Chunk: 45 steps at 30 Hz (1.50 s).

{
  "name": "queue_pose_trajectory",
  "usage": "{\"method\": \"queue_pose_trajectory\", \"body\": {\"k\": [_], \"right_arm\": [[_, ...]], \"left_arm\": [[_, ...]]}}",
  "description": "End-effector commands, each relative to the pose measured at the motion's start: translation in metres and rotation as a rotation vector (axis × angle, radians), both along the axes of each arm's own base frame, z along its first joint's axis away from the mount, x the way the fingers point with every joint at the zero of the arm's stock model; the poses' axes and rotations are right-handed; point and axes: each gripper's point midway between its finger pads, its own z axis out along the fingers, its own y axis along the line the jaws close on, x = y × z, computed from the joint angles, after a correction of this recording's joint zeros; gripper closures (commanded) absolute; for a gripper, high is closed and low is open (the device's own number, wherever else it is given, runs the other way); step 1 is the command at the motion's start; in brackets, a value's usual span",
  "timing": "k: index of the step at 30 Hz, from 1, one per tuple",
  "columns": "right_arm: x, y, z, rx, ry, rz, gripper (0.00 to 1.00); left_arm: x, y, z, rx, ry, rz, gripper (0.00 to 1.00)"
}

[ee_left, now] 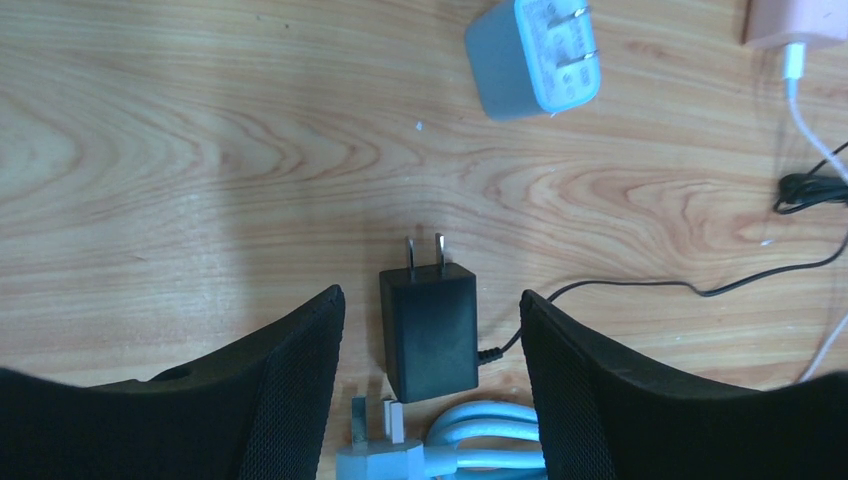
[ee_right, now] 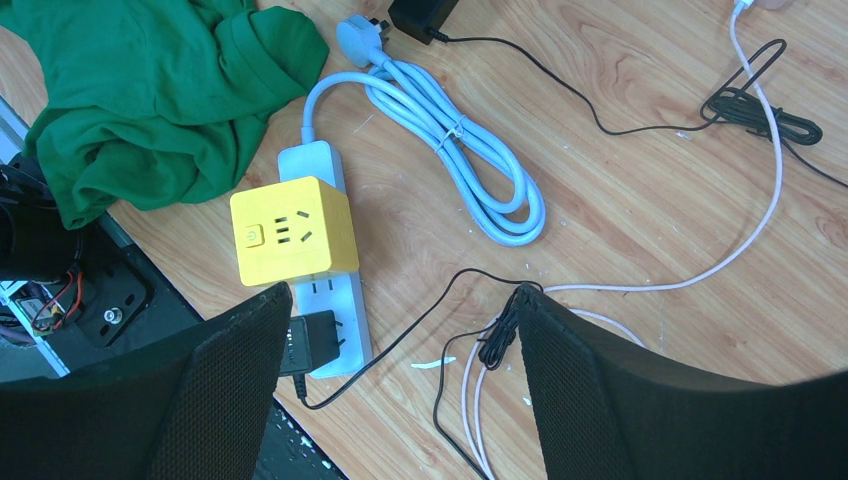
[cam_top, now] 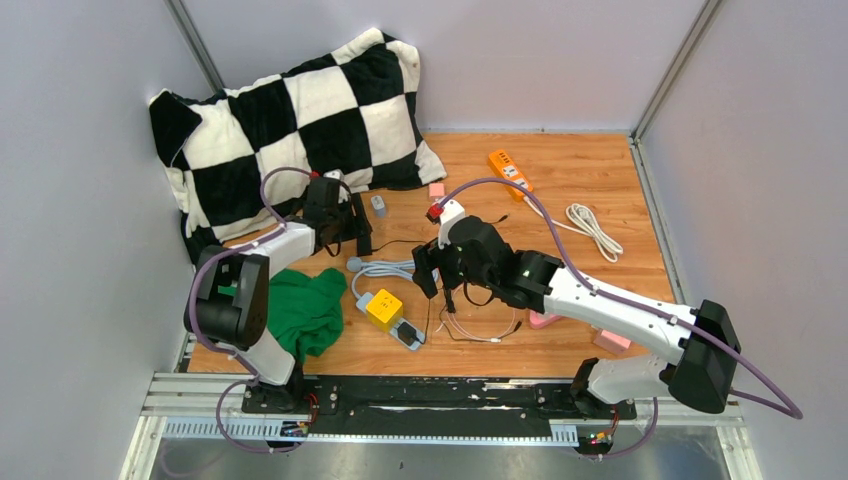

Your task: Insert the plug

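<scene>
Plug: a black adapter (ee_left: pixel 428 330) lay flat on the wooden table (ee_left: pixel 200 150), its two flat prongs pointing away from the left wrist camera. A thin black lead left its right side.
Left gripper: the left gripper (ee_left: pixel 430 297) stood spread, one finger (ee_left: pixel 300 370) on each side of the adapter. A strip of bare wood showed on both sides, so neither finger touched the adapter.
Neighbours of the plug: a pale blue three-pin plug (ee_left: pixel 375 455) lay just beside the adapter's rear end, with its bundled pale blue cable (ee_right: pixel 450 140) coiled next to it.
Power strip: a white strip (ee_right: pixel 325 160) lay near the table's front edge, a little apart from the adapter, and carried a yellow cube socket (ee_right: pixel 293 230).
Second plug: a small black plug (ee_right: pixel 315 340) seemed seated at the strip's near end, though the right finger partly hid it.
Right gripper: the right gripper (ee_right: pixel 402 290) hung over the wood beside the strip, fingers wide apart and holding nothing. A thin black wire and a white wire lay on the table beneath the gap.
Other chargers: a blue charger (ee_left: pixel 530 55) lay beyond the adapter, and a pink one (ee_left: pixel 800 20) lay at the upper right of the left wrist view.
Cloth: a green cloth (ee_right: pixel 140 90) was crumpled left of the strip.
Far side: a checkered pillow (cam_top: pixel 300 120) leaned in the back left corner. An orange power strip (cam_top: pixel 509 168) and a coiled white cable (cam_top: pixel 592 228) lay toward the back right.
</scene>
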Motion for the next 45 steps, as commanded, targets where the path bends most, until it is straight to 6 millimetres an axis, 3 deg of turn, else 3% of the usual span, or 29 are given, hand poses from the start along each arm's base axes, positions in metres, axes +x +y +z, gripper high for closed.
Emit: {"method": "queue_pose_trajectory", "body": {"k": [1,8,17,20,26,29,36,41,45], "right_arm": [[0.004,-0.005,0.0,-0.006,-0.025,-0.014,0.17],[0.002,-0.003,0.002,0.005,-0.019,-0.008,0.18],[0.005,-0.01,0.001,-0.01,-0.045,-0.03,0.19],[0.006,-0.01,0.003,-0.018,-0.077,-0.002,0.19],[0.009,-0.003,0.014,-0.043,-0.22,0.114,0.22],[0.001,0.011,0.017,-0.074,-0.32,0.291,0.23],[0.005,0.034,0.031,-0.214,-0.657,0.468,0.23],[-0.013,0.057,0.016,-0.312,-0.983,0.733,0.26],[-0.012,0.068,0.017,-0.368,-1.24,0.781,0.31]], "left_arm": [[0.004,0.001,-0.009,0.063,0.018,-0.012,0.34],[-0.002,-0.005,-0.027,0.082,0.069,-0.049,0.41],[-0.006,-0.01,-0.03,0.078,0.104,-0.08,0.61],[-0.006,-0.013,-0.019,0.065,0.101,-0.089,0.7],[-0.007,-0.012,0.026,0.056,0.074,-0.072,0.72],[-0.011,-0.014,0.047,0.04,0.076,-0.079,0.73],[-0.03,-0.026,0.087,-0.034,0.047,-0.146,0.74],[-0.049,-0.035,0.102,-0.108,0.04,-0.187,0.74],[-0.061,-0.04,0.114,-0.161,0.022,-0.186,0.74]]}}
